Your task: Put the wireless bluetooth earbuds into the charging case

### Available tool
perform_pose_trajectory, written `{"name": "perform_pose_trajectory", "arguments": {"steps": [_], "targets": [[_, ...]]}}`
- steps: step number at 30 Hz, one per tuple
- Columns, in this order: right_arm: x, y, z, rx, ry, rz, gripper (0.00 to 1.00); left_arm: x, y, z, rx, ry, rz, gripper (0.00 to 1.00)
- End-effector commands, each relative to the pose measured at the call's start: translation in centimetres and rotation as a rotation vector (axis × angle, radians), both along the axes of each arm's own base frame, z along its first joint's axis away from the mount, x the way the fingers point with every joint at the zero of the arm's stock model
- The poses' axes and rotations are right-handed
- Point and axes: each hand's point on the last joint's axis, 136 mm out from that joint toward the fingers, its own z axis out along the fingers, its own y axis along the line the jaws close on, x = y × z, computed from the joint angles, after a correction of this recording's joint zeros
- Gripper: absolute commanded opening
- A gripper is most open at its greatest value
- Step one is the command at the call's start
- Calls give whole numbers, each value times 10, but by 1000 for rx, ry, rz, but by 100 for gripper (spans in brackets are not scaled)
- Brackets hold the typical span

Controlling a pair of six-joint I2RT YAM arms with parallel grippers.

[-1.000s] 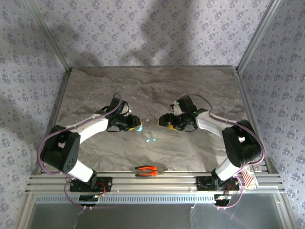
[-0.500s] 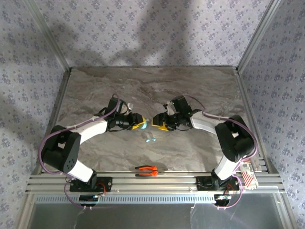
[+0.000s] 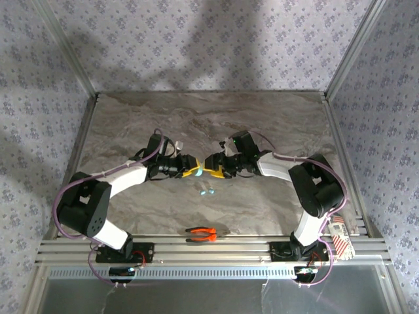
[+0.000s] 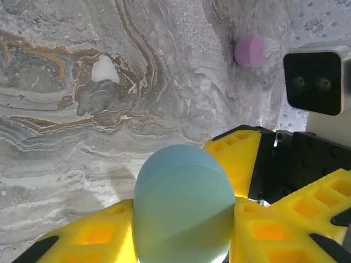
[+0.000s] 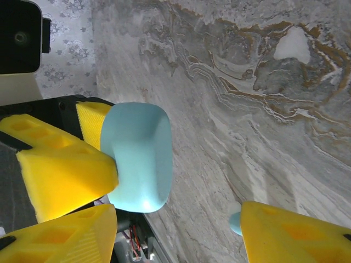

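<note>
Right pincer (image 3: 213, 165) is swinging in from where it was a second ago, closing the gap until it's almost nose to nose with the left pincer (image 3: 191, 173) in the middle of the worktop (image 3: 275, 118). The left one is nudging inward a bit too.

Left pincer is clamping the teal charging case (image 4: 181, 205) between its yellow fingers (image 4: 82, 238), so it's only partly closed, with the pebble-shaped case sticking out past the tips. Right pincer is sitting with its jaws parted. From the right wrist view the case is hanging in the gap between them, and the finger at lower right (image 5: 296, 235) is staying clear of it, so it isn't gripping anything that I can make out. A little teal bit (image 5: 235, 222) is peeking out beside that finger, but I can't tell what it is.

Two teal earbuds (image 3: 207, 191) are lying loose on the worktop, just on the near side of where the pincers are meeting, touching neither. A pink rounded piece (image 4: 249, 50) is sitting further back on the surface.

Worktop is looking like grey marble with brownish veins. Orange-handled pliers (image 3: 201, 233) are lying near the front rail (image 3: 209, 252). Blue-grey floral wallpaper (image 3: 196, 46) is running around the back and both sides, with metal posts (image 3: 69, 62) framing it.
</note>
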Motion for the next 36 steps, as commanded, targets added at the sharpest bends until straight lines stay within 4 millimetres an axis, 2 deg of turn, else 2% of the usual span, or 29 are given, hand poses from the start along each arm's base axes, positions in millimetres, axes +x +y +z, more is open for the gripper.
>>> {"name": "perform_pose_trajectory", "arguments": {"steps": [1, 10, 23, 28, 32, 36], "targets": [[2, 10, 6, 42, 15, 19, 62, 1, -1, 16, -46, -37, -6, 37], [-1, 15, -8, 37, 47, 29, 60, 3, -3, 21, -60, -42, -6, 36], [4, -4, -34, -27, 108, -29, 59, 3, -3, 17, -52, -36, -8, 36], [7, -12, -38, -44, 115, -44, 59, 3, -2, 14, -45, -30, -10, 36], [9, -18, -32, -42, 110, -52, 59, 4, -1, 10, -29, -22, -8, 35], [11, -17, -8, -3, 53, -40, 60, 3, -1, 6, -16, -14, -10, 35]]}}
